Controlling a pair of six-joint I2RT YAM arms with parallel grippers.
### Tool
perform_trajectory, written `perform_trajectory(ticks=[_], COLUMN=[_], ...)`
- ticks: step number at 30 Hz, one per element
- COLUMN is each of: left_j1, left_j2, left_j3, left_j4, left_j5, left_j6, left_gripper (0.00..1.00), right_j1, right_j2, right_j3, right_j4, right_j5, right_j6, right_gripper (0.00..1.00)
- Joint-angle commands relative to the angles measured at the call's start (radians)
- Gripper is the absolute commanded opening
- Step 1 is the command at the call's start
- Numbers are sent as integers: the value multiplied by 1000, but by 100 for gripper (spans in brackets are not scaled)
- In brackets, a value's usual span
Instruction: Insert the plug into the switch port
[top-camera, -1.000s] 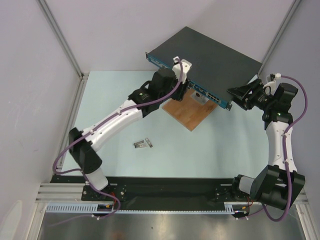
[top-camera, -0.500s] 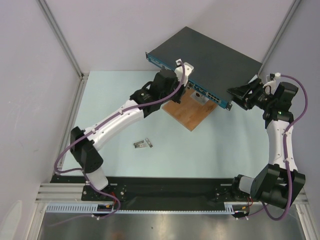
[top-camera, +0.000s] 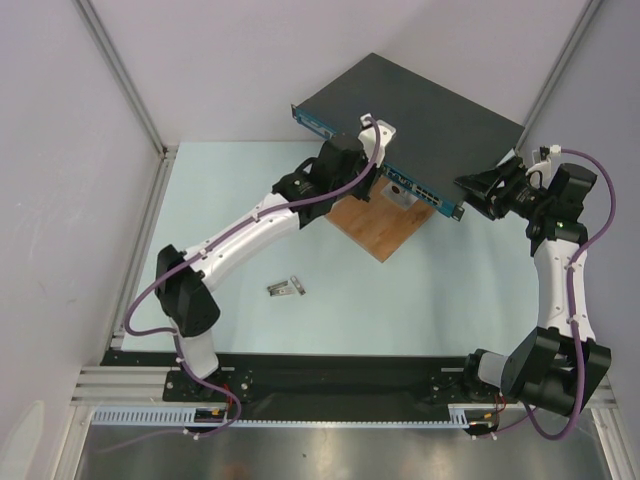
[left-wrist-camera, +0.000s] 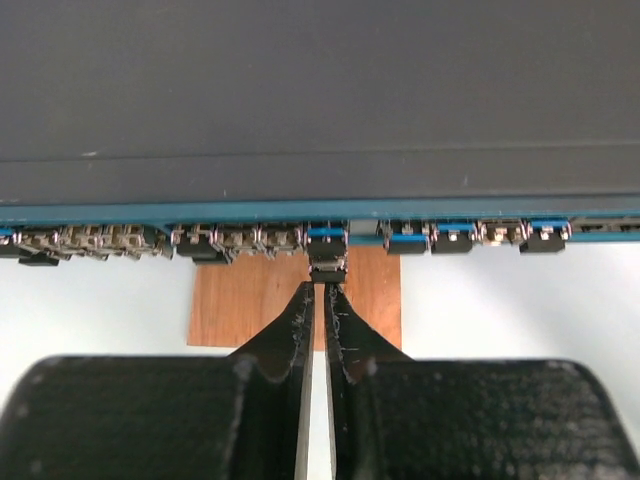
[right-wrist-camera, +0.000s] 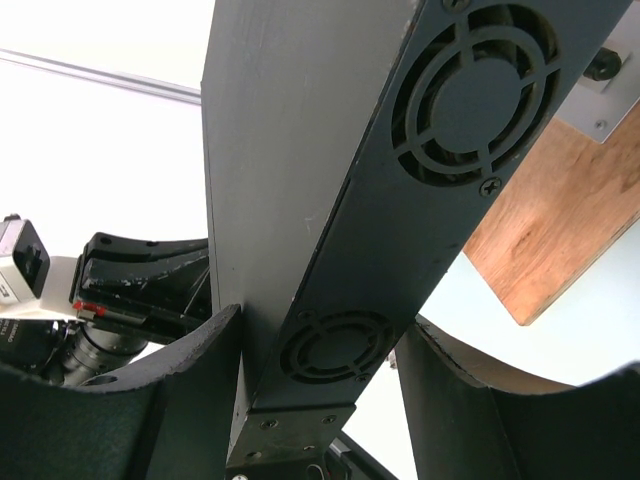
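The plug is a tiny thing. The left gripper pinches it at its back end, with the two black fingers squeezed almost together on it. The nose of the plug sits right at the mouth of a port in the blue front of the switch, about the middle of the row. I cannot tell how far in it is. Below it I see the brown wooden board.

The plug looks light, hard and small, so I think it could twist or slip from the tips if it is pushed crooked. Holding it by the tail, in line with the port, looks right to me, and a soft push should do.

The switch is a big flat metal box, likely heavy and stiff. It is held up well above the far side of the table, with its front edge over the board. The right gripper has its jaws wide, one on each side of the end with the round fan grilles. It looks clamped there, so the box should not slide back when the plug goes in
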Motion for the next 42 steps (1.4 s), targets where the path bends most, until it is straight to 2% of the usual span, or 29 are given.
perform_trajectory(ticks=[1,10,16,23,26,28,30,32,33,35,36,37,38,39,41,42], left_j1=[1,1,2,2,7,24,59,96,108,143,154,180,199,217,281,303], left_j2=[29,72,124,167,141,74,7,-102,-136,-238,-268,-303,-357,-386,-455,-475], left_j3=[82,125,242,323,293,241,115,-17,-57,-166,-199,-262,-296,-327,-411,-434], left_j4=[66,134,121,109,81,65,72,80,77,69,52,43,31,20,-32,-53], left_j5=[10,-12,-24,-23,-12,55,132,174,192,249,261,287,307,329,401,427], left_j6=[-35,-57,-75,-80,-61,-72,-89,-89,-89,-77,-64,-46,-40,-37,-11,8], left_gripper=[10,6,0,1,6,10,16,21,26,34,43,48,52,59,65,72], right_j1=[33,33,40,49,49,43,27,14,4,-4,-9,-12,-13,-20,-30,-38], right_j2=[31,34,29,26,38,54,61,65,66,66,66,62,62,57,48,46], right_j3=[29,29,20,15,40,66,78,90,93,101,103,106,116,122,142,150], right_j4=[33,32,24,18,1,-25,-34,-30,-30,-28,-33,-39,-54,-80,-108,-135], right_j5=[3,-8,-14,-14,-21,-23,-20,-26,-26,-35,-38,-35,-34,-32,-40,-43], right_j6=[-97,-98,-107,-124,-152,-172,-189,-189,-189,-190,-198,-205,-222,-253,-284,-294], right_gripper=[0,0,0,0,0,10,23,30,43,59,64,70,83,86,94,96])
